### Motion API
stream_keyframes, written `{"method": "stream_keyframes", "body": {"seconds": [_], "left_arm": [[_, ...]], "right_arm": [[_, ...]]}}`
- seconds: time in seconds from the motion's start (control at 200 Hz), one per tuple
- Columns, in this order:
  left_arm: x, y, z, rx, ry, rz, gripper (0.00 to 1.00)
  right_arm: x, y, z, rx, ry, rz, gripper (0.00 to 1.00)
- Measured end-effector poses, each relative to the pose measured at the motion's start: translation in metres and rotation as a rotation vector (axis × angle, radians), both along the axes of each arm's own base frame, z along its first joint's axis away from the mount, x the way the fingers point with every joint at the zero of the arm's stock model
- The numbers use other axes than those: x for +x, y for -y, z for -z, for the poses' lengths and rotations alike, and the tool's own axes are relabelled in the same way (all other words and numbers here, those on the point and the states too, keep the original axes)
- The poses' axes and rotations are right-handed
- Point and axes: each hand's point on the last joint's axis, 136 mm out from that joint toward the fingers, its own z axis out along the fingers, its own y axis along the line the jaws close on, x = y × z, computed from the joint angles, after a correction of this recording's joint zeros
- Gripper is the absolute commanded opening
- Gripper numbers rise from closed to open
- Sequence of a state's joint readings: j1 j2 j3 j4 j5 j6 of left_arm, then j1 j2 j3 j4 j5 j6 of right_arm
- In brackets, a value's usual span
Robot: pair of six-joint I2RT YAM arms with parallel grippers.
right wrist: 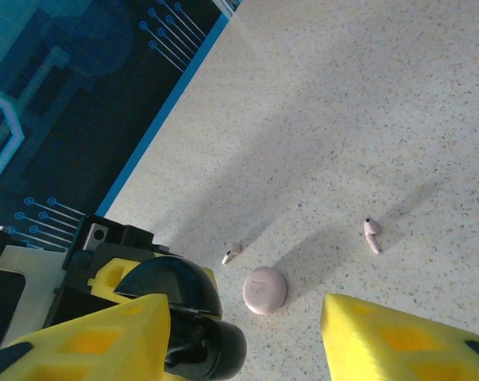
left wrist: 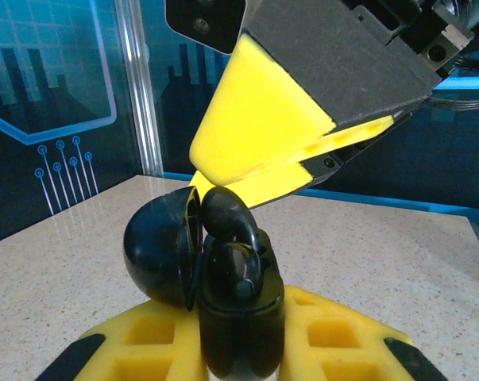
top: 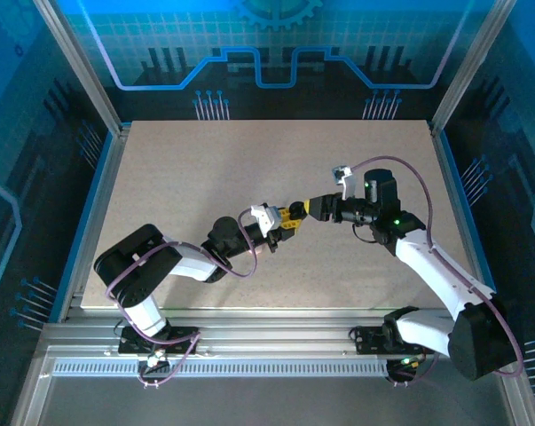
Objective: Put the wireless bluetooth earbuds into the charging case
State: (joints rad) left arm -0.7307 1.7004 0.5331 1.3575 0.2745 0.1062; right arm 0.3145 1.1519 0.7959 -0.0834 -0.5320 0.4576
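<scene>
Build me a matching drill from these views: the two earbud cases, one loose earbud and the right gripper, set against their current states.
Things:
1. black glossy charging case
2. round pale pink case
3. pale pink stemmed earbud
4. right gripper

States:
A. bare on the speckled table, outside any case
B. jaws apart
C. lid open, clamped in the left gripper
D. lid shut, sitting on the table

Pairs: 1-C, 2-D, 3-A, 4-B
</scene>
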Motion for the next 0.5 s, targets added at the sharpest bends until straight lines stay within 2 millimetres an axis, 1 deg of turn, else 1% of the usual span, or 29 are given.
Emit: {"method": "stream_keyframes", "body": {"seconds": [0.23, 0.33, 0.5], "left_arm": [[-0.001, 0.000, -0.001, -0.001, 0.002, 0.004, 0.14], [-0.001, 0.001, 0.000, -0.001, 0.002, 0.008, 0.14], [-0.002, 0.001, 0.000, -0.001, 0.002, 0.011, 0.14]], "right_arm": [[-0.006, 0.002, 0.000, -0.022, -0.008, -0.010, 0.54], [-0.009, 0.004, 0.000, -0.029, -0.014, -0.011, 0.56], [-0.012, 0.005, -0.008, -0.023, 0.008, -0.009, 0.58]]}}
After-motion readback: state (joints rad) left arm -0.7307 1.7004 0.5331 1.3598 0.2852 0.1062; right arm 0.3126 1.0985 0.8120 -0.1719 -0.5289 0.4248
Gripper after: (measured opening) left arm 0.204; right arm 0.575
